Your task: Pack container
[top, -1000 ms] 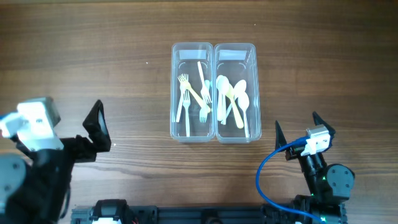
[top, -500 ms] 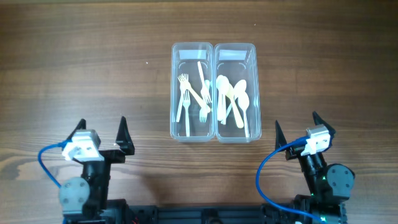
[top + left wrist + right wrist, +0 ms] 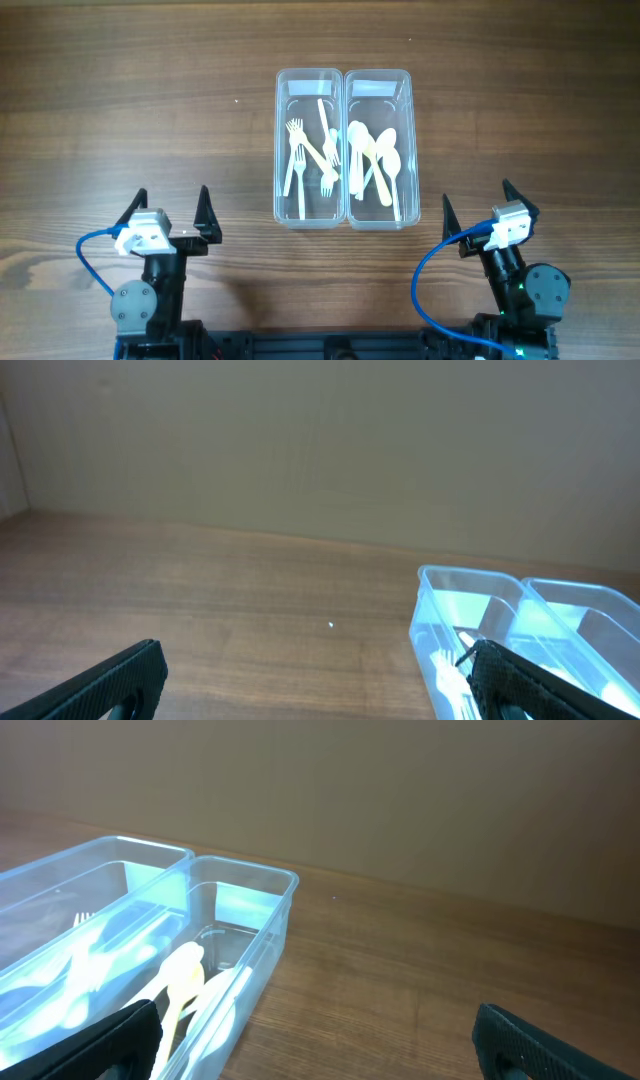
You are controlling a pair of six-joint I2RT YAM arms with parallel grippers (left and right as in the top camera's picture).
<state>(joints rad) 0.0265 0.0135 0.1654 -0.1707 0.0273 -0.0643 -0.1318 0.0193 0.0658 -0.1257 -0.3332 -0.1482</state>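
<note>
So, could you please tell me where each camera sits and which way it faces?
Overhead: above the table, looking straight down at the fork container, spoon container, left end effector and right end effector.
Left wrist: low behind its own fingers, facing the far wall, containers at right.
Right wrist: low behind its fingers, facing that wall, containers at left.
Shared: both wrist views show both containers.

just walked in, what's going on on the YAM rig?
Nothing is held right now. The left gripper and right gripper are both open and empty, parked short of the bins. The left clear plastic bin holds white plastic forks; the right clear plastic bin beside it holds pale plastic spoons.
</note>
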